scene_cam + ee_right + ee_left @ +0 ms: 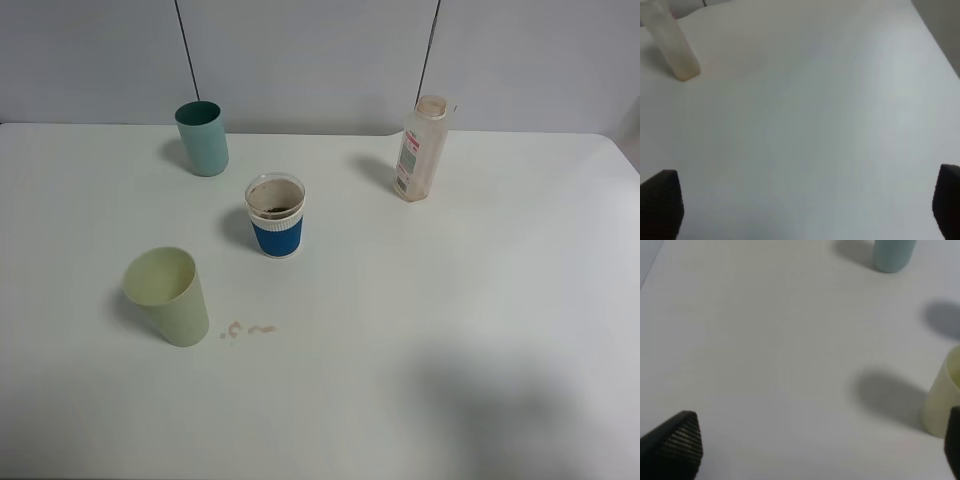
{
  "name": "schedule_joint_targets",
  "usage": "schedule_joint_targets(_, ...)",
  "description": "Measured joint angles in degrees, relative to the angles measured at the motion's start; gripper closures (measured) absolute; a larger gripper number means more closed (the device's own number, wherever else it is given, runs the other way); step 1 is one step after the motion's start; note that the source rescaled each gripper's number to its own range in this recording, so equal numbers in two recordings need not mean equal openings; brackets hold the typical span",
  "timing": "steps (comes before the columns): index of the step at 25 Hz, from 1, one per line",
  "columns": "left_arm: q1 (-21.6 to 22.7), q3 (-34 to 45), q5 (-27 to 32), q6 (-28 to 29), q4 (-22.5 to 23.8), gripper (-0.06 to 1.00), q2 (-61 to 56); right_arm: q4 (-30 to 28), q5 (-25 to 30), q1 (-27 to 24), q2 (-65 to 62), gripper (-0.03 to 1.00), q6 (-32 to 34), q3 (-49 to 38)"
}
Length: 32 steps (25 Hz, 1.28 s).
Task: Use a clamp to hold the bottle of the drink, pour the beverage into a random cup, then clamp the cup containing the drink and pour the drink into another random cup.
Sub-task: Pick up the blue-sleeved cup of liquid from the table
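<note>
Bottle label: the tall slim clear plastic bottle [421,150] bears a white label [408,158] with red print; the letters are too small and blurred to read
Bottle, right wrist view: the same bottle [671,45] is out of focus; no print legible
Blue band: short white cup with a wide blue band [275,236]; nothing legible on it
Readable text overall: none

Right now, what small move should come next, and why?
Probably bring the left tool, open and empty, toward the blue-banded cup: it already holds dark liquid, the bottle looks nearly empty, and the teal cup stands upright nearby.
</note>
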State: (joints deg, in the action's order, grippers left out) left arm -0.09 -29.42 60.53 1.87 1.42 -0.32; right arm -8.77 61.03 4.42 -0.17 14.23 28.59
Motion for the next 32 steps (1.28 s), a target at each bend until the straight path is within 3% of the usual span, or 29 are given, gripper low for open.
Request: schedule_joint_targets(32,0.0,0.0,0.0,-0.03,0.0,0.01,0.0,0.0,0.0,-0.36,0.0,-0.03,0.06,0.0)
